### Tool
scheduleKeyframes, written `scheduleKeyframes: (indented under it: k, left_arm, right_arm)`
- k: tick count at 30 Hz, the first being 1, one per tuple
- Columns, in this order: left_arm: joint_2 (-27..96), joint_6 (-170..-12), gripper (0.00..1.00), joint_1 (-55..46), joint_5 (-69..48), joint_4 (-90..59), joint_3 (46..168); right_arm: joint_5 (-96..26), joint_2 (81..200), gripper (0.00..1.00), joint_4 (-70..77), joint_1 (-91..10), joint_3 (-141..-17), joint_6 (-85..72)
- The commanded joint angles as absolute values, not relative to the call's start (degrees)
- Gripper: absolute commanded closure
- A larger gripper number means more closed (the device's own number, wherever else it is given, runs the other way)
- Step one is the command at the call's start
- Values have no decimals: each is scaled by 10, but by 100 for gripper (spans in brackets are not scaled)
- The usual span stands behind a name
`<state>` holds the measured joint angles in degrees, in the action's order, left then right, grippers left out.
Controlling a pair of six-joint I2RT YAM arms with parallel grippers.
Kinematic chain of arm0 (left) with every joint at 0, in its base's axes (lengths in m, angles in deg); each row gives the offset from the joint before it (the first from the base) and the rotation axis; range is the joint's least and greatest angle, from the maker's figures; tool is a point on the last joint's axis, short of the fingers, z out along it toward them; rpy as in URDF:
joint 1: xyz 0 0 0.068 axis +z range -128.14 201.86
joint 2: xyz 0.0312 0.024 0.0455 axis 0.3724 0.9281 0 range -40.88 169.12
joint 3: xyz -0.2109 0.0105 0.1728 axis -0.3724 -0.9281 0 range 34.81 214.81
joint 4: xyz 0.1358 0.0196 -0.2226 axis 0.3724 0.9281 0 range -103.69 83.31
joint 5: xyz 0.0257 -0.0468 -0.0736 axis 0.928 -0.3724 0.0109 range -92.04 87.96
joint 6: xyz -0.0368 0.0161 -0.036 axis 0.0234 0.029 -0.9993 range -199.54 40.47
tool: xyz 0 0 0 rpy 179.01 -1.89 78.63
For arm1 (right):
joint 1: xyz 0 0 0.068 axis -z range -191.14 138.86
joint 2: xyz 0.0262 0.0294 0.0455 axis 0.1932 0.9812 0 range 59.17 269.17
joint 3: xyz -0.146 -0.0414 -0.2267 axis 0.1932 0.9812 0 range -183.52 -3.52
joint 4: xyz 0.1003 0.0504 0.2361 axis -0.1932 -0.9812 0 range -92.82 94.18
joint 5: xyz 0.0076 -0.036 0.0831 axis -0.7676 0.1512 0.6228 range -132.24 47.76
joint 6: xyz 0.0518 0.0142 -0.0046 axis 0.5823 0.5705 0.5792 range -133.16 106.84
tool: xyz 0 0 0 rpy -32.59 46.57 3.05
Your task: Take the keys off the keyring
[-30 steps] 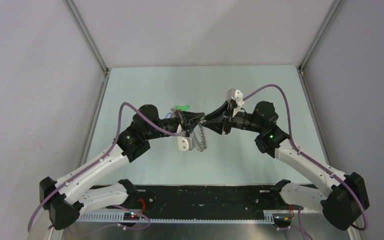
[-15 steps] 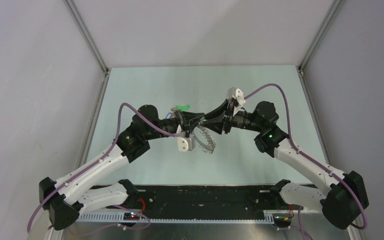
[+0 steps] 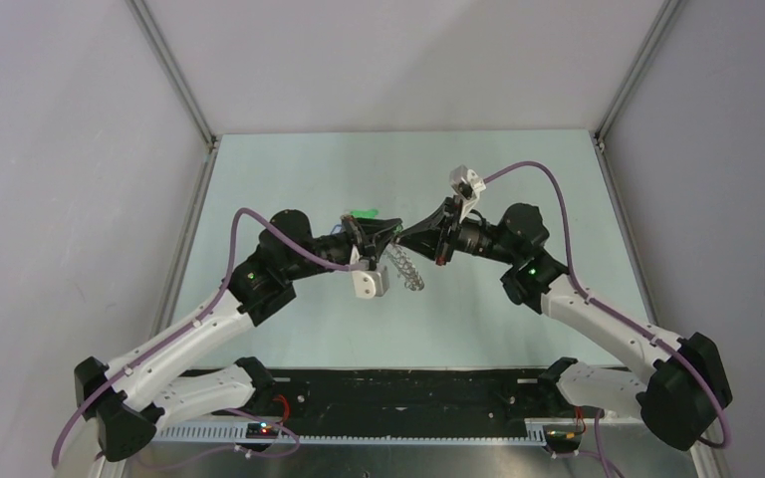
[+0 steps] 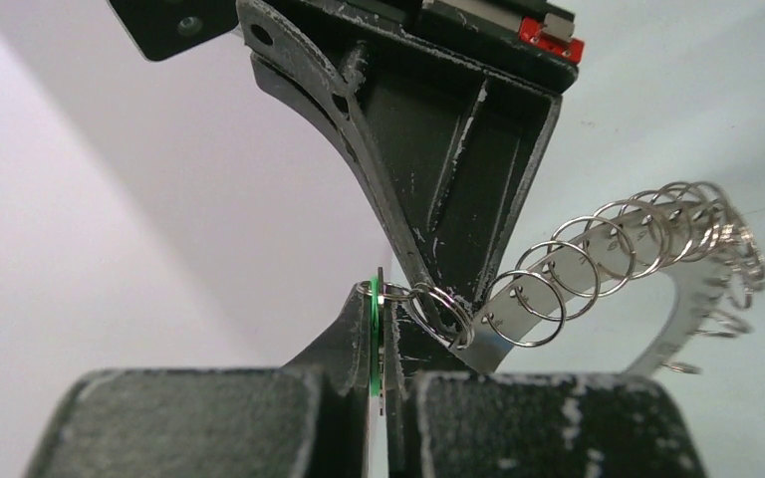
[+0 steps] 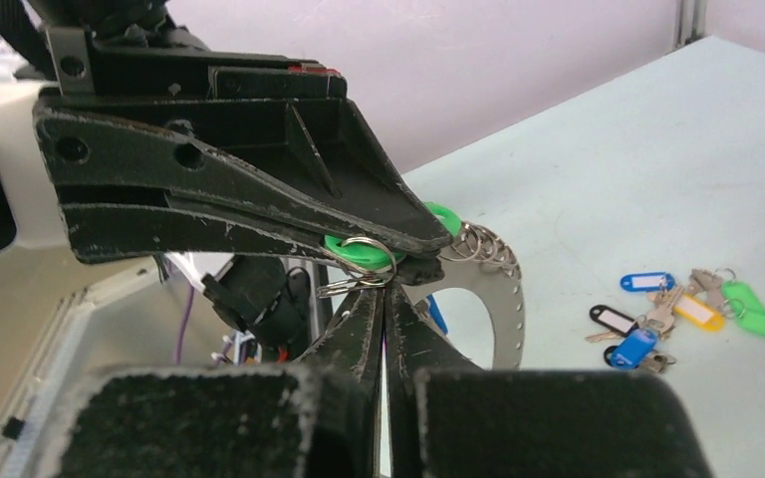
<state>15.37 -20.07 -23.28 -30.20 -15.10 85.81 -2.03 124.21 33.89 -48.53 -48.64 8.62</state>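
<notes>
The keyring (image 3: pixel 407 270) is a flat silver band with holes, strung with many small wire rings. It hangs in the air below both grippers and also shows in the left wrist view (image 4: pixel 598 249) and the right wrist view (image 5: pixel 503 299). My left gripper (image 4: pixel 383 299) is shut on a green key tag (image 4: pixel 375 334), which is also in the right wrist view (image 5: pixel 359 249). My right gripper (image 5: pixel 383 291) is shut on the small split ring (image 5: pixel 354 282) that joins that tag to the band. The two grippers meet tip to tip (image 3: pixel 398 237). No key blades show on the band.
A loose heap of keys with blue, yellow, black and green tags (image 5: pixel 677 314) lies on the pale table (image 5: pixel 657 149) behind the left arm; only a green bit and a blue bit of the heap (image 3: pixel 364 212) show from above. Grey walls enclose the table on three sides.
Both grippers have shifted slightly to the left and away, still tip to tip. The hanging keyring has swung and turned beneath them. The right wrist has rolled a little.
</notes>
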Motion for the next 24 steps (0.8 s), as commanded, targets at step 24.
scheduleKeyframes:
  k: [24]
  left_arm:
    - [142,-186,100,-236,-270,-183,863]
  right_arm:
    - [-246,1151,89,264,-531,-461,226]
